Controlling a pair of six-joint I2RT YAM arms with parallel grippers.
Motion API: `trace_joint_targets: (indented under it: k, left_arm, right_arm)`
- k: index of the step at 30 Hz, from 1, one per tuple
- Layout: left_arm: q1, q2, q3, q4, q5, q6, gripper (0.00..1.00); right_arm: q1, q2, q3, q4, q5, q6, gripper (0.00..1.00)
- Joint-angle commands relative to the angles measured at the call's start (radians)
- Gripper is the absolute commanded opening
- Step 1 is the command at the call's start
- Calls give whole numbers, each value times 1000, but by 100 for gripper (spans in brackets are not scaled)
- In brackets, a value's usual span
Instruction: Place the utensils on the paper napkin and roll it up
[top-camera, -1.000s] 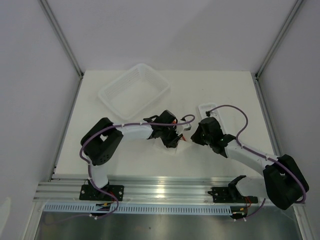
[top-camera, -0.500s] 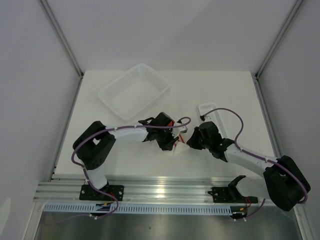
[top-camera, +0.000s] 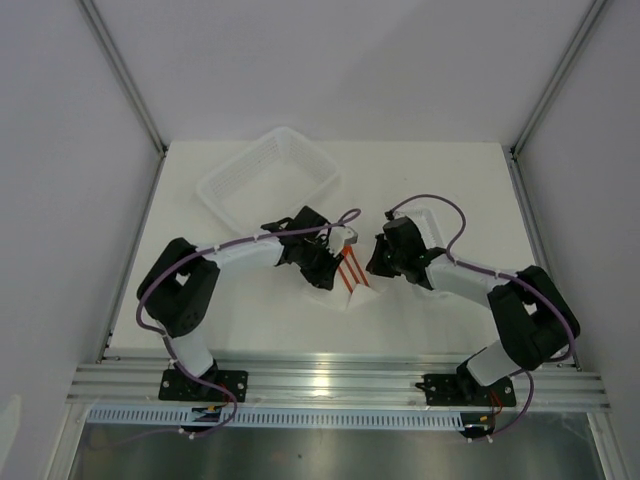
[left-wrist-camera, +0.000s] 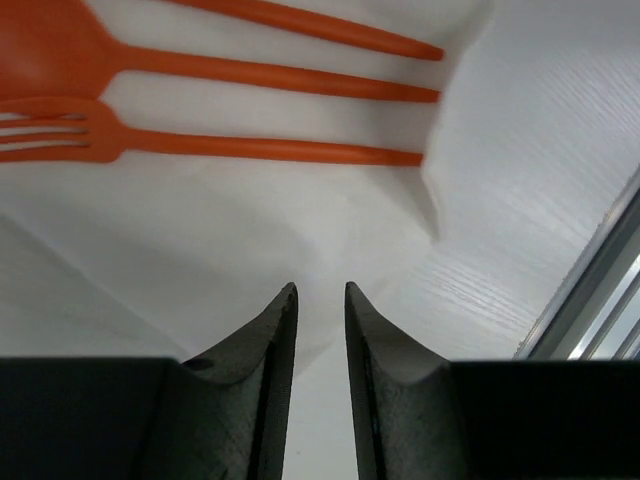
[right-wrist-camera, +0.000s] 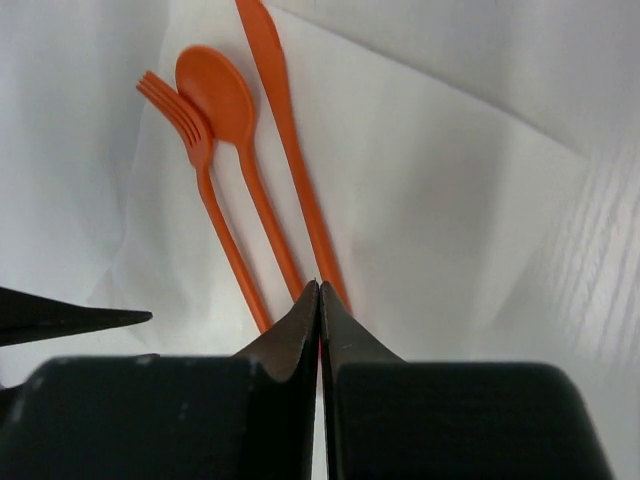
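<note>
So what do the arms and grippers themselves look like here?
The left arm and right arm are alike: white links, black joints, a thin purple cable looped along each. Left gripper and right gripper: black fingers tapering to points.

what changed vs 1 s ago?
The left gripper pulled back to its left, uncovering the three orange utensils lying on the paper napkin. The right gripper, shut, moved a little farther from the bases as its arm reached forward. Nothing visibly grabbed or released. The white mesh basket stayed put.
</note>
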Motion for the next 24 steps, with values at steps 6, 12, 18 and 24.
trace_joint_targets:
  k: [6,12,18,24]
  left_arm:
    - [44,59,24,-60,31,-139,30]
    - [91,146,86,-111,42,-177,31]
    - [115,137,104,-120,-9,-111,31]
    - [125,155,145,-148,-32,-76,31]
  right_arm:
    - [-7,124,77,-24,80,-46,0]
    - [-5,143,56,-47,129,-32,0]
    - [30,147,23,-17,105,17,0]
    - [87,135,5,16,83,83,0]
